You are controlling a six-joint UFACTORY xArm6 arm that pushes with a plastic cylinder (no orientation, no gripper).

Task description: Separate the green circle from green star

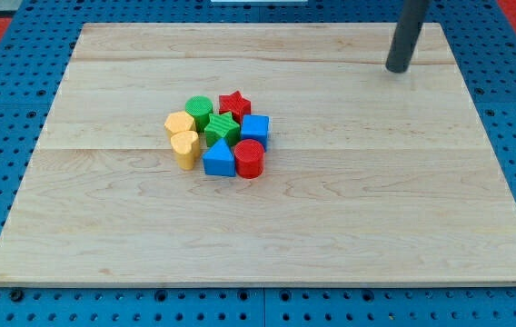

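Observation:
The green circle [199, 111] sits at the top left of a tight cluster near the board's middle. The green star [222, 128] lies just below and right of it, touching it. My tip [396, 67] is at the view's upper right, far from the cluster and touching no block.
Around the green pair are a red star [234, 104], a blue cube [255, 129], a red cylinder [250, 158], a blue triangle [219, 159], a yellow hexagon [179, 124] and a yellow heart [184, 148]. The wooden board [349, 209] lies on a blue pegboard.

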